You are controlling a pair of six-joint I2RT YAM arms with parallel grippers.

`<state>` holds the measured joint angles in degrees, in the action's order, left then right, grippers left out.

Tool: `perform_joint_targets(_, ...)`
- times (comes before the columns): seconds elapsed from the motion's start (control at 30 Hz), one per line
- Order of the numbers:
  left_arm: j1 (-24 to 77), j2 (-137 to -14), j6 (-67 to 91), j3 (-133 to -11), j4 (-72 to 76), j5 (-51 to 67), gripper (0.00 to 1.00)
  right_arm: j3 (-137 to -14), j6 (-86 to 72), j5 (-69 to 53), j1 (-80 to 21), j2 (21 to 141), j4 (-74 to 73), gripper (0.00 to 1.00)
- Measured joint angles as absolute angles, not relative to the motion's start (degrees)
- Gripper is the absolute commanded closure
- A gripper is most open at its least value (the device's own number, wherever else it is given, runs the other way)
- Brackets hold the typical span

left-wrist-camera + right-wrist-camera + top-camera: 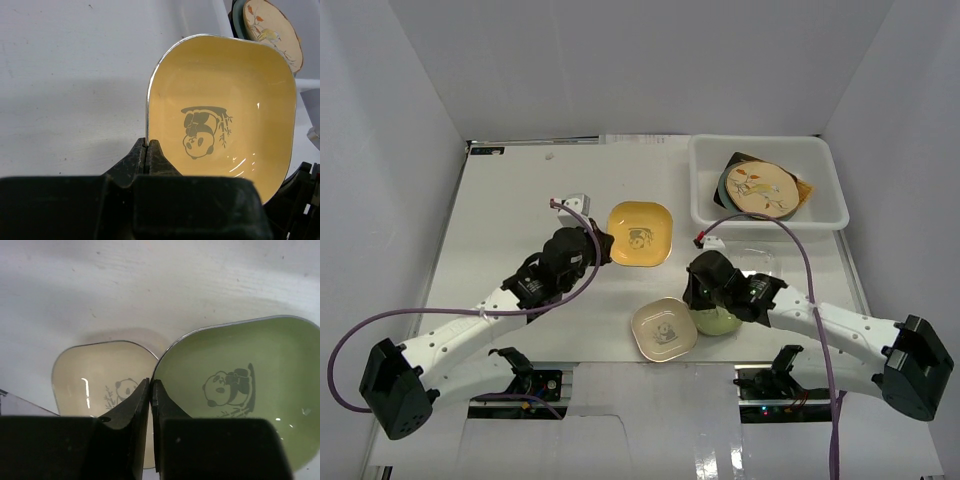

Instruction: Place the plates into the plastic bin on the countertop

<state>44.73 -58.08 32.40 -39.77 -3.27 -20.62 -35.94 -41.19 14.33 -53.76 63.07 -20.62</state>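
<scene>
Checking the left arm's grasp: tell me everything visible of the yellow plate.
The yellow plate is a shallow rounded square, glossy like glazed ceramic or melamine, with a thin pale rim and a dark panda-and-bamboo print in its middle. It faces up and looks whole. The left gripper is shut on the rim nearest that arm. It is over the countertop, left of the plastic bin, touching no other plate; it is lifted.
</scene>
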Motion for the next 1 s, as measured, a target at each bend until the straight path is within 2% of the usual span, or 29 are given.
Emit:
perform_joint_targets(0.47,44.73,-56.16,33.45,-43.20,-6.22,-21.28,1.00,-53.15,-29.74,25.58,-54.54,56.18,-30.52,0.92)
perform_joint_targets(0.63,44.73,-56.14,33.67,-44.14,-7.09,-21.21,1.00,-65.39,-21.28,32.10,-53.17,58.13,-31.73,0.92)
perform_joint_targets(0.77,44.73,-56.60,33.95,-45.19,-7.07,-20.10,1.00,-72.86,-13.02,30.55,-40.25,62.06,-26.70,0.92)
perform_joint_targets(0.87,44.71,-58.74,34.11,-46.94,-6.83,-18.13,1.00,-73.23,-8.27,26.74,-28.12,67.00,-20.97,0.92)
perform_joint_targets(1.0,44.71,-62.17,34.33,-49.04,-6.26,-15.44,1.00,-72.93,-6.07,21.98,-19.11,77.30,-15.14,0.92)
